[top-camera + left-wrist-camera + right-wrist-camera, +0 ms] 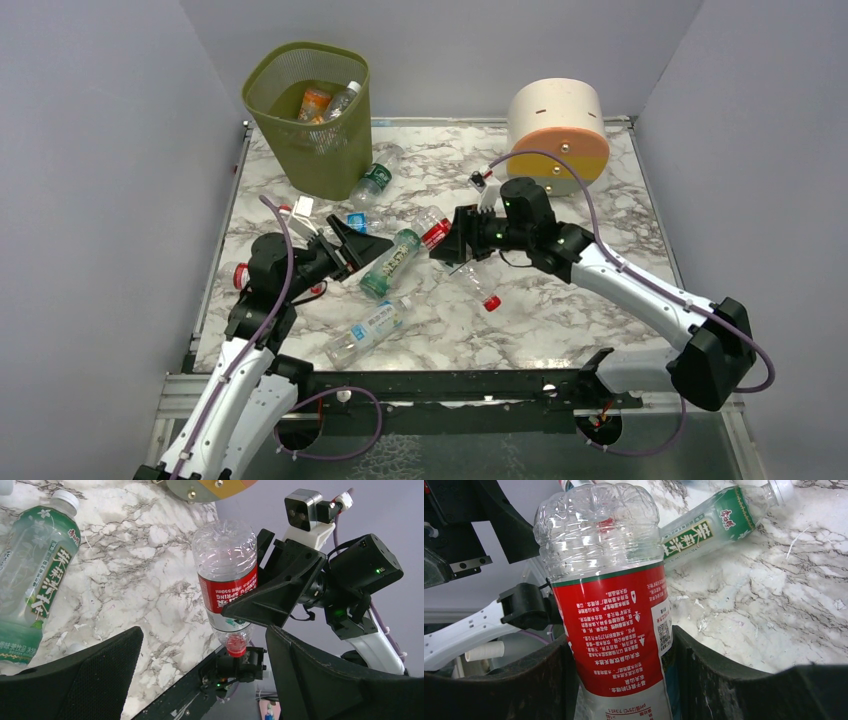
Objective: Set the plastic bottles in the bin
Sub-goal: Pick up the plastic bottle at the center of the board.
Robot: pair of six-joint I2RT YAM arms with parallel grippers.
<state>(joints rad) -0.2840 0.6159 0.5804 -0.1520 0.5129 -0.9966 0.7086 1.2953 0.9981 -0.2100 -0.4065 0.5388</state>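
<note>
My right gripper (462, 243) (619, 680) is shut on a clear bottle with a red label (433, 233) (611, 605) (227, 585), held above the table's middle; its red cap (491, 302) points toward the near edge. My left gripper (350, 240) (210, 680) is open and holds nothing, facing that bottle from the left. A green tea bottle (392, 262) (35, 575) (714, 522) lies between the two grippers. The olive mesh bin (310, 150) stands at the far left with an orange bottle (313, 103) and a clear one (343, 100) inside.
More bottles lie on the marble table (560, 320): a green-labelled one (375, 180) against the bin, a blue-labelled one (365, 330) near the front, a red-capped one (240, 275) by the left arm. A cream banded cylinder (557, 130) stands at the far right.
</note>
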